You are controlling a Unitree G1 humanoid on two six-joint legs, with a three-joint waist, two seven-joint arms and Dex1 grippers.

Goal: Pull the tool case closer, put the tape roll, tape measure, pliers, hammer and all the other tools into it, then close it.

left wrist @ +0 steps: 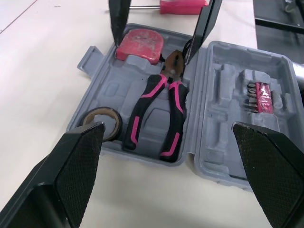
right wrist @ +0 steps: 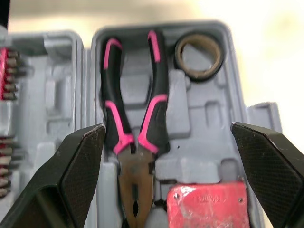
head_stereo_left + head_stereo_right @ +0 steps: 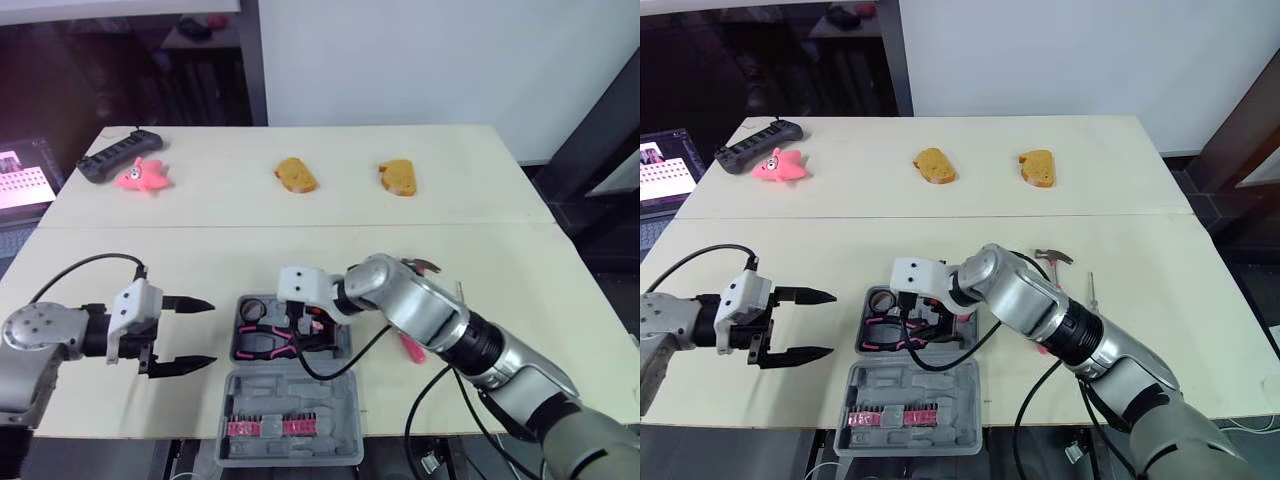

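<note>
Presently, an entry by item.

Case [image 1: 218, 128]: open, lid laid flat. It lies under the right gripper [image 3: 306, 322] and just beside the left gripper's [image 3: 205, 333] tips. Grey moulded plastic, judged light and stiff, and apt to slide on the table [image 3: 450, 220]. Best held by a rim wall.

Right gripper: spread wide and holding nothing. One tip is at the tape measure's [image 1: 140, 43] edge, the other beside the pliers' [image 2: 135, 180] head.

Left gripper: wide open and empty, pointing at the case's side.

Stowed:
- The tape measure sits between the right gripper's fingers.
- The pliers run away from the right gripper, handles outward.
- The tape roll [image 1: 97, 113] sits beyond those handles, at the case corner nearest the left gripper.

Loose:
- The hammer [image 3: 1053, 257] lies well apart from the right gripper, out past its forearm. Judged rigid and head-heavy; best taken on the handle close to the head so it does not swing.
- A pink-handled tool [image 3: 411, 347] lies near the case beneath the same forearm. Judged light and prone to roll; best taken across the handle.

Views:
- The eye views supply the loose tools and the spacing of both arms.
- The left wrist view supplies the right gripper's fingers straddling the tape measure, plus the bit rack [image 1: 260, 97] in the lid.
- The right wrist view supplies the pliers' fit in their moulded slot.
</note>
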